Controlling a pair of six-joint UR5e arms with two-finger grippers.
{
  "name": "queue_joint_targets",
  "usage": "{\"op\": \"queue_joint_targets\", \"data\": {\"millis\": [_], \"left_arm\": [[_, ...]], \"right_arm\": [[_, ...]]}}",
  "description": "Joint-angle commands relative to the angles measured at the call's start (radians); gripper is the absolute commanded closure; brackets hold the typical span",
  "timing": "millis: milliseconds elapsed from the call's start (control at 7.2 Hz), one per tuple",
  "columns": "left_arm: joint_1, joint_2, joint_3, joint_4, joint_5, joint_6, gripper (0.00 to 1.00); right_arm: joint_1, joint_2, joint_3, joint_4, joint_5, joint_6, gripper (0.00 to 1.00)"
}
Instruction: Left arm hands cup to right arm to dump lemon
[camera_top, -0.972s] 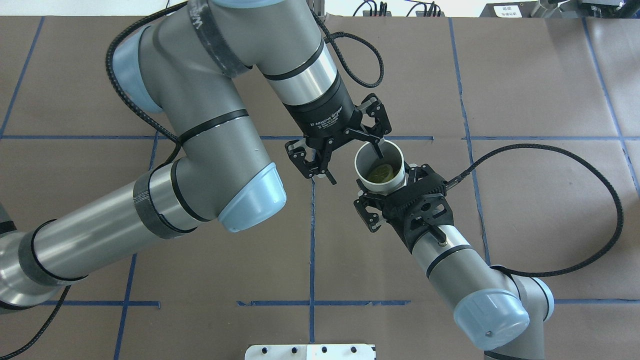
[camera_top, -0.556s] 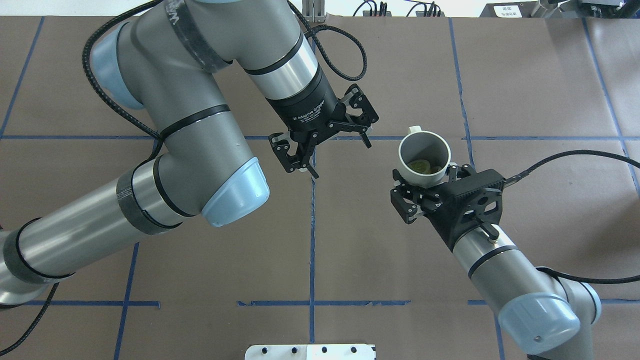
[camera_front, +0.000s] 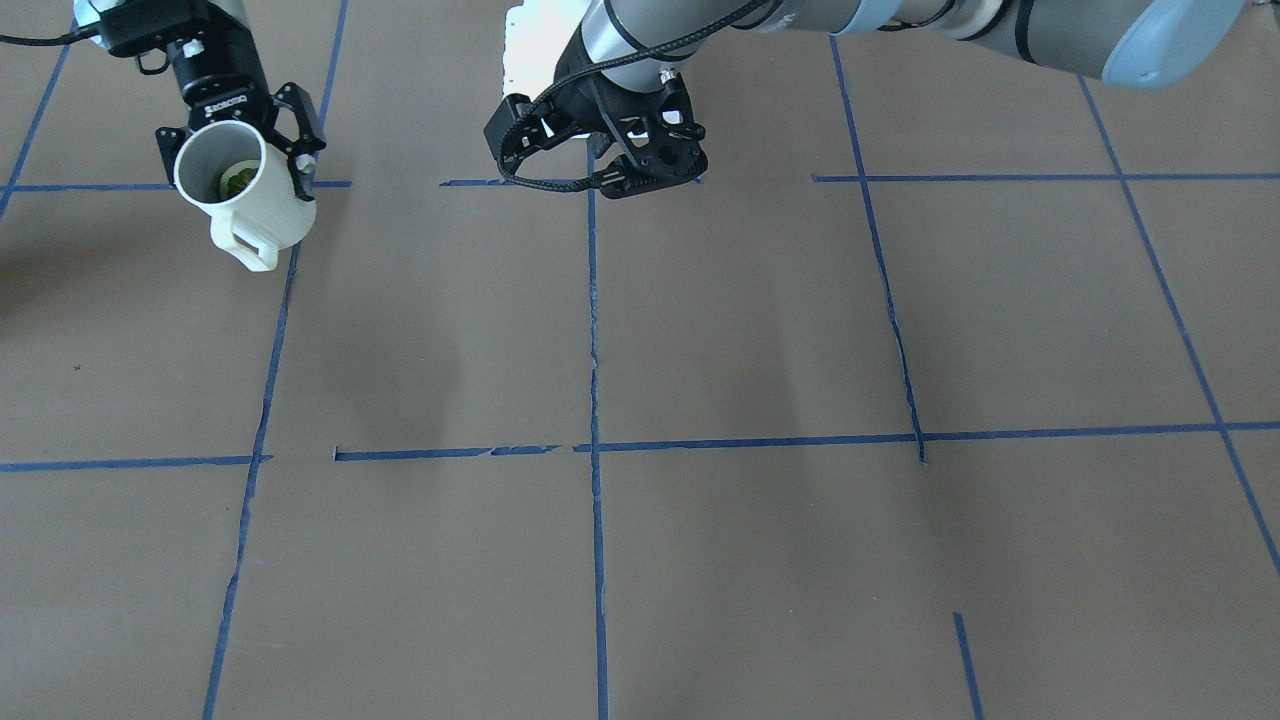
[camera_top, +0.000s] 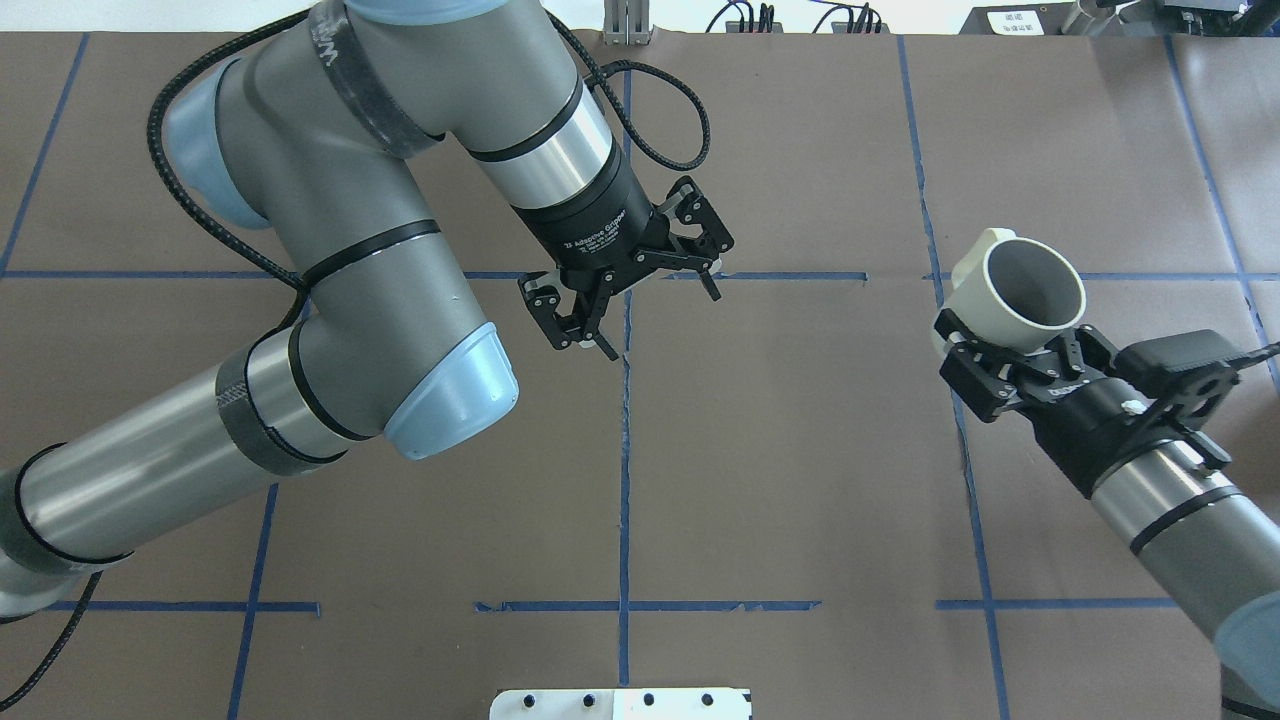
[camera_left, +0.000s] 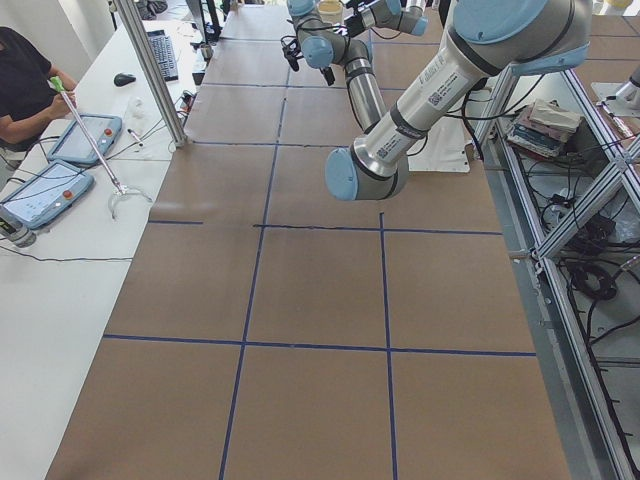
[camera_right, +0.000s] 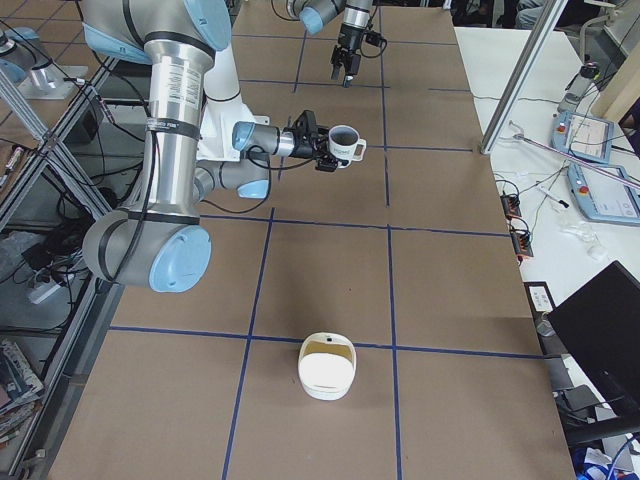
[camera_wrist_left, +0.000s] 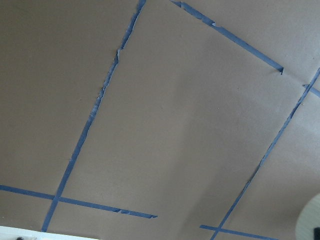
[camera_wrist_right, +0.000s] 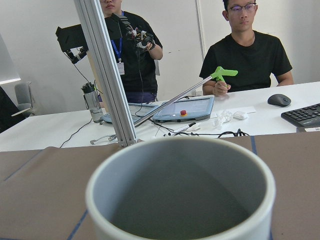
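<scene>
White cup (camera_top: 1035, 285): clamped in right gripper (camera_top: 1010, 338), tilted; handover looks done.
Lemon (camera_front: 237, 180): inside cup; dumping remains.
Left gripper (camera_top: 665, 324): wide, empty, well apart from cup.

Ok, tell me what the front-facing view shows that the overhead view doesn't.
Only the front-facing view looks into the cup far enough to show the lemon at its bottom. Both views show the left pincer plainly open and empty; in the overhead view the cup's inside looks bare grey. Both show the right pincer gripping the tilted cup, well apart from the left pincer.
</scene>
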Motion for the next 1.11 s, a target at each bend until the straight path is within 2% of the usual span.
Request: {"op": "queue_joint_targets", "data": {"millis": [0,278,556,694,833,972], "left_arm": [[0.002,0.013,-0.004,-0.003,0.016,0.002,0.00],[0.007,0.018,-0.004,-0.003,0.023,0.003,0.00],[0.010,0.021,-0.007,-0.003,0.042,0.002,0.00],[0.010,0.021,-0.008,-0.003,0.049,0.002,0.00],[0.010,0.021,-0.008,-0.003,0.051,0.002,0.00],[0.010,0.021,-0.008,-0.003,0.051,0.002,0.00]], "right_arm": [[0.045,-0.091,-0.130,0.284,0.042,0.003,0.61],[0.206,-0.093,-0.151,0.290,0.234,0.003,0.62],[0.449,-0.081,-0.227,0.293,0.536,0.003,0.62],[0.532,-0.081,-0.244,0.294,0.636,0.004,0.62],[0.583,-0.093,-0.259,0.300,0.692,0.041,0.62],[0.654,-0.111,-0.272,0.300,0.775,0.149,0.62]]}}
